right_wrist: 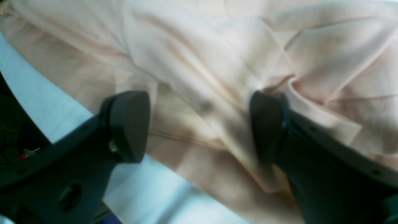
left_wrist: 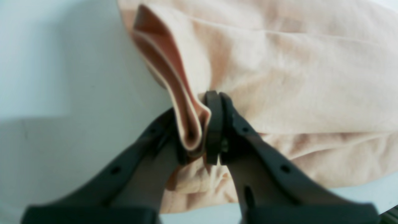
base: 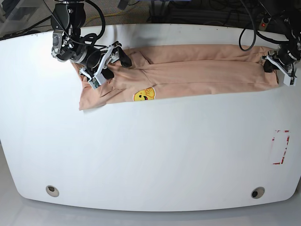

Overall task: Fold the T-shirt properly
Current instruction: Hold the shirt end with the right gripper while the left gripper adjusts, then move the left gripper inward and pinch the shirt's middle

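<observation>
Left wrist view: left claw [left_wrist: 202, 130] clamped on a doubled edge of the T-shirt [left_wrist: 295, 77], fabric pinched between the pads. Right wrist view: right claw [right_wrist: 199, 124] spread wide, holding nothing, hovering over rumpled cloth. Base view: T-shirt [base: 188, 70] lies as a long band across the far side of the desk [base: 150, 155], a yellow smiley patch [base: 144, 95] showing near its front edge; left claw [base: 281, 63] at one end, right claw [base: 107, 60] over the other. Step looks like mid-fold, one end gripped. Next move probably needs the right claw down and shut on its end, then both carrying evenly so the band doesn't twist.
</observation>
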